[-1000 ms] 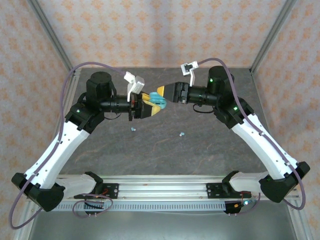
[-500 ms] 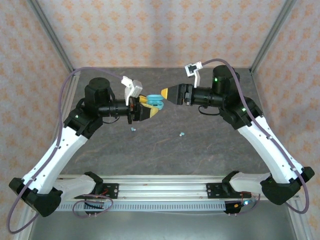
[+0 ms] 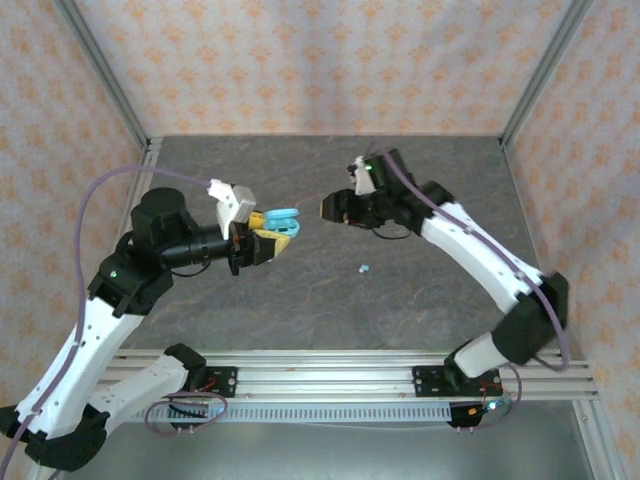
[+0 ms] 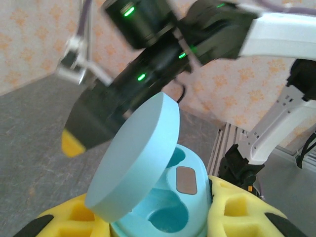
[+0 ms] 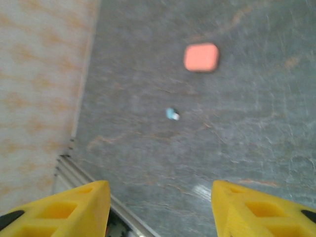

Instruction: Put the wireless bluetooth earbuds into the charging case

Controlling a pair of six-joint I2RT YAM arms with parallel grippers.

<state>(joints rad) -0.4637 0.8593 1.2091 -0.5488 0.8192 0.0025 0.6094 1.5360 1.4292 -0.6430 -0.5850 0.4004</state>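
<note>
From above, your left claw [image 3: 262, 242] is clamped on the teal charging case [image 3: 283, 218], whose lid is raised. The case juts past its fingertips, well apart from the right claw [image 3: 330, 208], whose spread is hard to judge here. One teal earbud [image 3: 364, 268] lies on the table [image 3: 300, 300], nearer the bases than that claw.

On the left wrist, the case sits between the yellow fingers [image 4: 237, 207], its base cut off below. The tilted lid [image 4: 136, 158] hides part of the right claw beyond.

On the right wrist, all is blurred. The fingers [image 5: 74, 202] stand wide and empty, with the earbud [image 5: 172, 114] ahead of the gap and a salmon-pink case [image 5: 201, 57] farther on.
</note>
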